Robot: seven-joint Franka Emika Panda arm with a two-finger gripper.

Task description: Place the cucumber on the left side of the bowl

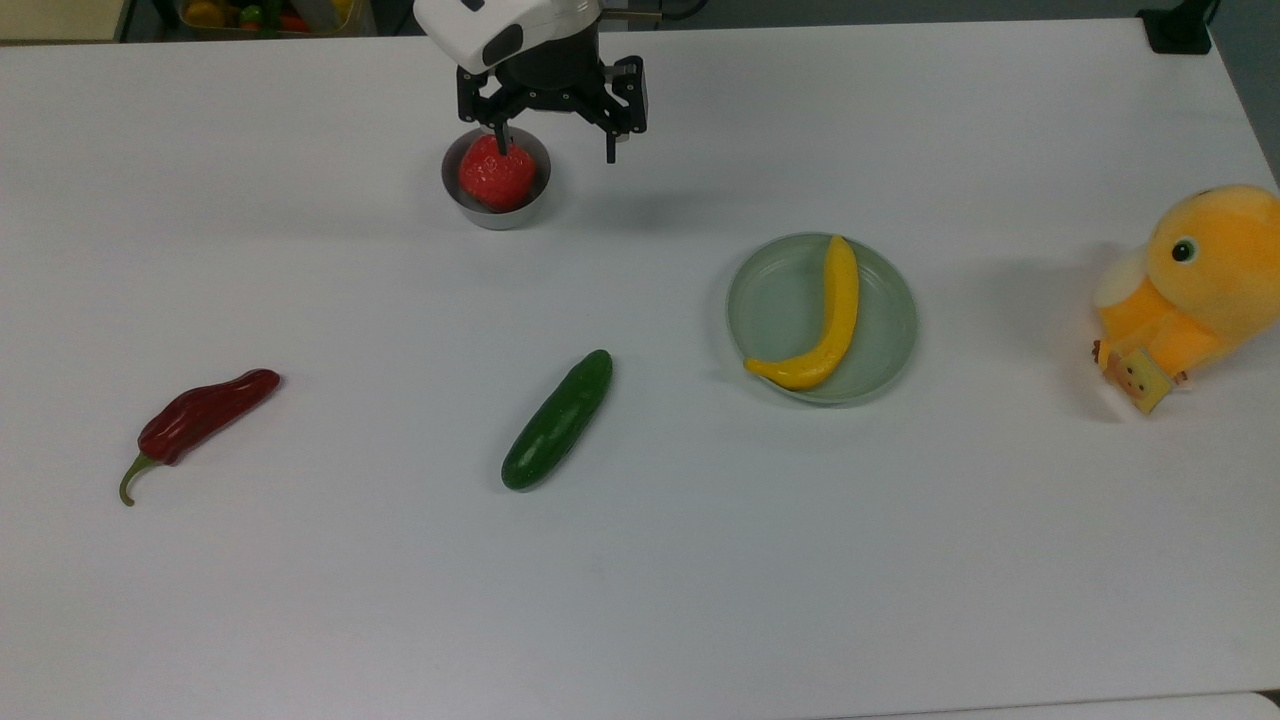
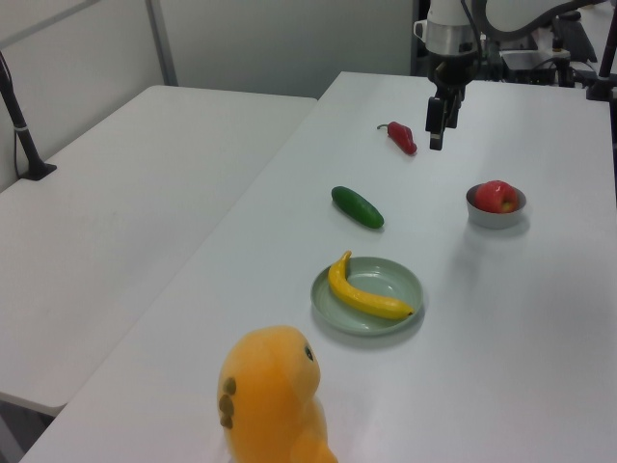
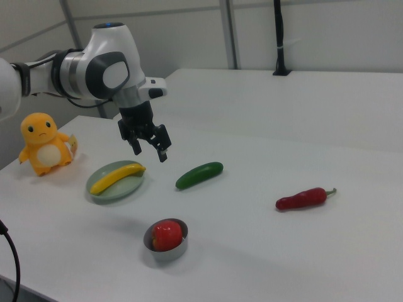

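Cucumber (image 1: 557, 420) is seen lying flat on the white surface (image 1: 640, 600), free of any grip, tilted so that its upper end points toward the top view's right. Going from the top view's left: a wrinkled dark red chili pepper (image 1: 200, 415) with a curled green stem is placed at the far left, well apart from the cucumber. The cucumber is found next, near the middle of the surface. Behind it, toward the far edge, the small grey metal bowl (image 1: 497, 215) is set, and a red apple-like fruit (image 1: 497, 173) is held inside it. The cucumber and the bowl are well apart. The gripper (image 1: 555, 140) is suspended above the surface just beside the bowl on the top view's right; its fingers (image 1: 611, 140) are spread open and nothing is held between them. Further right, a pale green plate (image 1: 775, 310) is seen with a yellow banana (image 1: 830, 320) lying in it. At the far right, an orange plush toy (image 1: 1195, 280) is seated near the surface's edge. In the right view, the cucumber (image 3: 199, 175) is shown between the plate (image 3: 113, 190) and the chili pepper (image 3: 303, 198).
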